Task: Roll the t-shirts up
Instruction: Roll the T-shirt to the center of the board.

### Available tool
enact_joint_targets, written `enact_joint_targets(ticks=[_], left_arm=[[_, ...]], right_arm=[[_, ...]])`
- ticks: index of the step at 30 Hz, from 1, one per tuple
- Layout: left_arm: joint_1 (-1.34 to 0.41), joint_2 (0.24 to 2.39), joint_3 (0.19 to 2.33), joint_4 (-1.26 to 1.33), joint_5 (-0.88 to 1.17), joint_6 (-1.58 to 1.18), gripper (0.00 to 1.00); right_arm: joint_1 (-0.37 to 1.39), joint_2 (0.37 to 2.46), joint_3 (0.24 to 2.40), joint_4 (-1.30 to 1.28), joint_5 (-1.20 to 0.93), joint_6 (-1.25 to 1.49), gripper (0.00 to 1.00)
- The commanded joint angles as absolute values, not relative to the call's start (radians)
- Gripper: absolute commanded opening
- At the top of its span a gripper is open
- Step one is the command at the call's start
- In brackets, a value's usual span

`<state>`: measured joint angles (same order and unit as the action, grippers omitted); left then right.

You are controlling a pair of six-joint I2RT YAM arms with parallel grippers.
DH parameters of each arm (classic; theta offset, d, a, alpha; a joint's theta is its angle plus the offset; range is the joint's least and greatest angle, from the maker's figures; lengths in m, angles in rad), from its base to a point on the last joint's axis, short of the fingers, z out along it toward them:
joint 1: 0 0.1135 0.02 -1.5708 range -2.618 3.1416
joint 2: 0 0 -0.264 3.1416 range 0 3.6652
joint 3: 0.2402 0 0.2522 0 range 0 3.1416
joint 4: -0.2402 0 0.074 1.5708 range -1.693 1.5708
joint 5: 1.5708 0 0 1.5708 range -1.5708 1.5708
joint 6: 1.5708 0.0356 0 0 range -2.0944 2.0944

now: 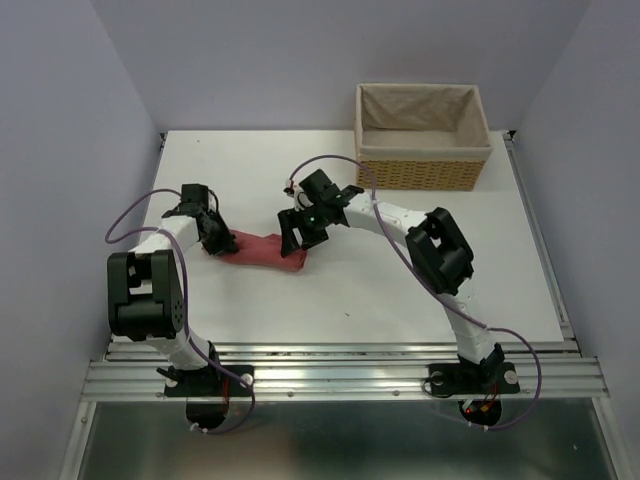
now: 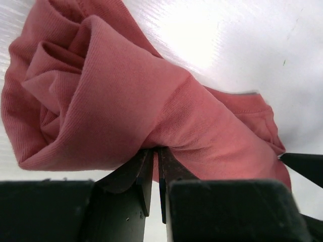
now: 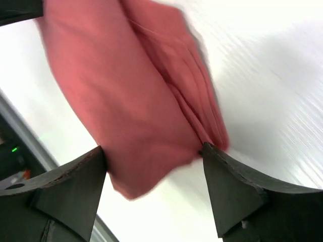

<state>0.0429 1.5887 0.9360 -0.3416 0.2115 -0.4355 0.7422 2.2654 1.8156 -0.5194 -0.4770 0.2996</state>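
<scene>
A salmon-red t-shirt [image 1: 268,251] lies rolled into a short thick log on the white table [image 1: 400,290], between the two arms. My left gripper [image 1: 222,243] is at the roll's left end. In the left wrist view that gripper [image 2: 156,150] is shut on a pinch of cloth from the t-shirt [image 2: 116,101], whose spiral end shows at the upper left. My right gripper [image 1: 297,238] is at the roll's right end. In the right wrist view it [image 3: 153,150] stands open, its fingertips [image 3: 98,154] wide apart on either side of the t-shirt [image 3: 136,91], the right tip touching the cloth's edge.
A wicker basket [image 1: 423,170] with a beige cloth lining stands at the back right of the table. The table's metal rail [image 1: 340,375] runs along the near edge by the arm bases. Purple cables loop from both arms.
</scene>
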Motion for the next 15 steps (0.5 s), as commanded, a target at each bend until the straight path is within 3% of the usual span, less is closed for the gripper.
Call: enact_joint_targets(ticks=[1, 7, 8, 10, 11, 14, 15], left_arm=[[0.048, 1.623, 0.931, -0.339, 0.175, -0.419, 0.20], [0.048, 1.614, 0.931, -0.342, 0.181, -0.416, 0.20], [0.048, 1.612, 0.931, -0.342, 0.181, -0.416, 0.20], [0.048, 1.615, 0.936, -0.348, 0.178, -0.410, 0.20], [0.046, 1.617, 0.937, -0.348, 0.178, -0.408, 0.20], [0.046, 1.618, 0.943, -0.348, 0.178, -0.408, 0.20], [0.046, 1.620, 0.945, -0.348, 0.181, -0.408, 0.20]], right_arm=[[0.779, 2.093, 1.766, -0.535, -0.229, 0.302, 0.81], [0.834, 1.959, 1.691, -0.450, -0.157, 0.367, 0.84], [0.844, 1.953, 1.683, -0.425, -0.147, 0.377, 0.80], [0.844, 1.954, 1.672, -0.400, -0.159, 0.387, 0.65], [0.844, 1.965, 1.677, -0.390, -0.191, 0.393, 0.43], [0.844, 2.026, 1.706, -0.361, -0.283, 0.416, 0.14], [0.844, 2.043, 1.712, -0.354, -0.300, 0.422, 0.10]])
